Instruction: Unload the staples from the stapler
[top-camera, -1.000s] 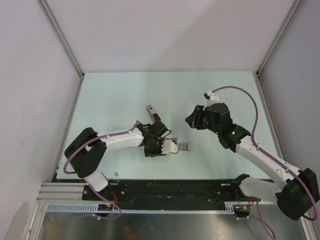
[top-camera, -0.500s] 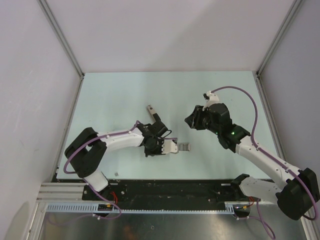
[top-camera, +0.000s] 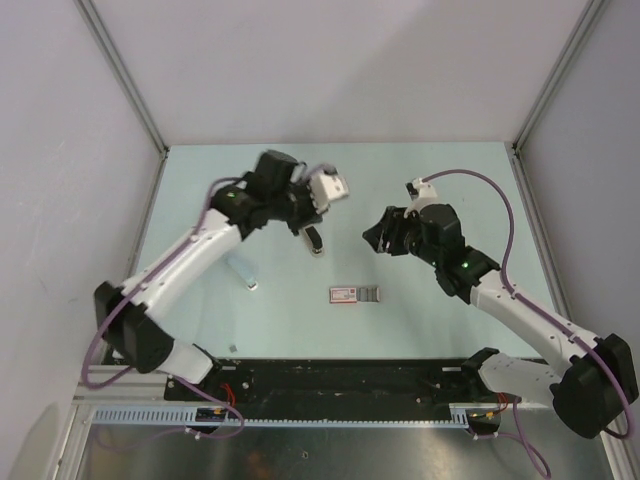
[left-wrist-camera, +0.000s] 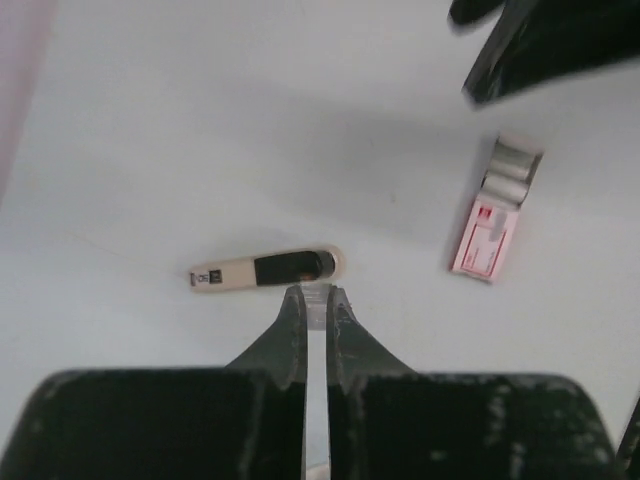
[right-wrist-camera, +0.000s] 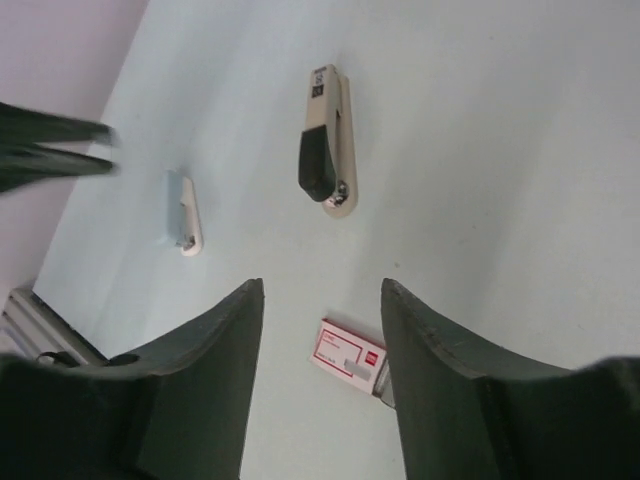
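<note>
The stapler (top-camera: 316, 244) lies flat on the table, cream-grey with a black top part. It also shows in the left wrist view (left-wrist-camera: 265, 270) and the right wrist view (right-wrist-camera: 325, 145). My left gripper (top-camera: 306, 222) hovers high above the stapler's black end. Its jaws (left-wrist-camera: 317, 295) are nearly closed, with a small pale grey strip (left-wrist-camera: 318, 305) between the tips. My right gripper (top-camera: 375, 240) is open and empty, right of the stapler and raised above the table; its fingers (right-wrist-camera: 320, 285) are spread wide.
A red-and-white staple packet (top-camera: 355, 293) with a grey strip at one end lies near the front middle; it also shows in the wrist views (left-wrist-camera: 485, 235) (right-wrist-camera: 347, 356). A small pale blue-white piece (top-camera: 245, 272) (right-wrist-camera: 185, 215) lies left of the stapler.
My left arm has swung from beside the packet up and back to the stapler, uncovering the packet and the small pale piece. My right gripper has opened wider.
</note>
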